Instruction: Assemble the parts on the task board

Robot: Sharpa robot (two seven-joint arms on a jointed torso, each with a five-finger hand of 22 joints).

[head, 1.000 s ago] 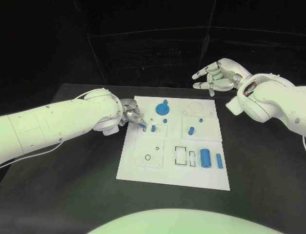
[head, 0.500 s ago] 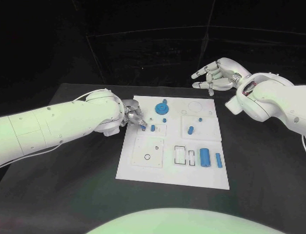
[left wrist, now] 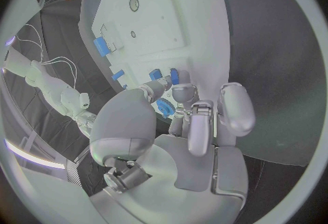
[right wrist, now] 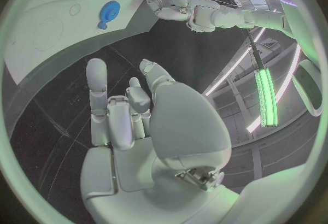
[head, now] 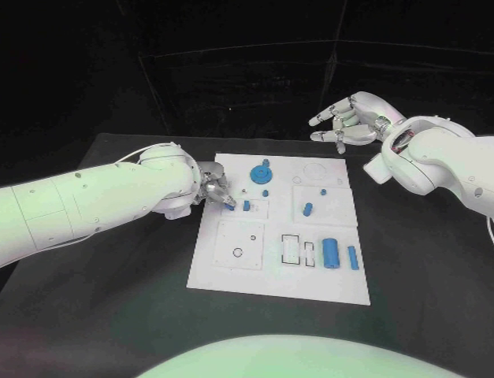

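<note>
Head camera overhead; wrist cameras share task board [head: 280, 236].

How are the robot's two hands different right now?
The left hand is low at the task board, its fingertips at a small blue part; the right hand is raised beyond the board. The left's fingers bunch together; the right's spread, holding nothing. Both are mostly white.

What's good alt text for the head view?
The left hand reaches its fingers to a small blue part at the left edge of the white task board. The right hand hovers open beyond the board's far right corner.
</note>
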